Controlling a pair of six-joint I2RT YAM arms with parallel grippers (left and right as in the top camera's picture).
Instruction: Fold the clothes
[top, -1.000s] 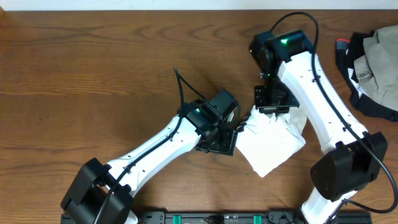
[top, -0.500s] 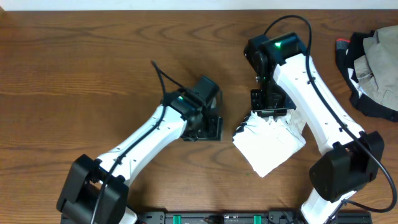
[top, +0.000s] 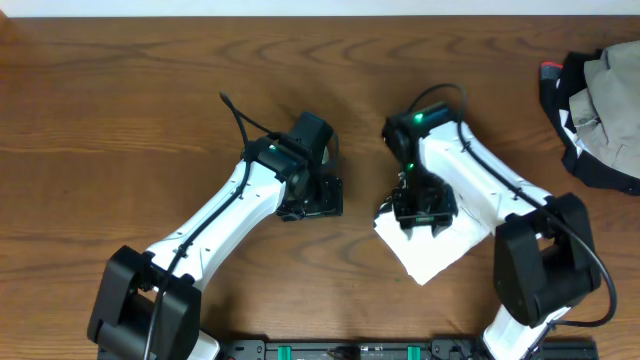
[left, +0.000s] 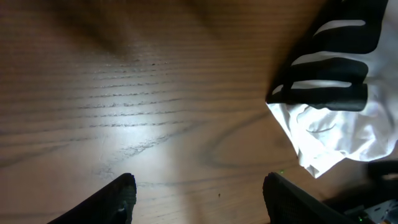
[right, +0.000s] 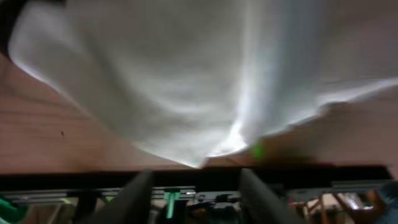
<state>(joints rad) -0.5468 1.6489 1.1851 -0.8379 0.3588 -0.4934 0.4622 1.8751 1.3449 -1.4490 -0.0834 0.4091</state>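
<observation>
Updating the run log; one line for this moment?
left tool: open, empty | right tool: open, over shirt | shirt: folded bundle

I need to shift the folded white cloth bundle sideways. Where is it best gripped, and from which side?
Likely the edge of the folded white cloth bundle that faces the left gripper, approached from that side. It lies low and uncovered, while the right gripper hangs over the bundle's upper part.

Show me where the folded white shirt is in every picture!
Overhead: the white shirt lies right of centre, near the bottom edge.
Left wrist: the shirt is at the right edge, with black stripes at its top.
Right wrist: the shirt fills the top half.
Shared landmark: the brown wooden table under it.
</observation>
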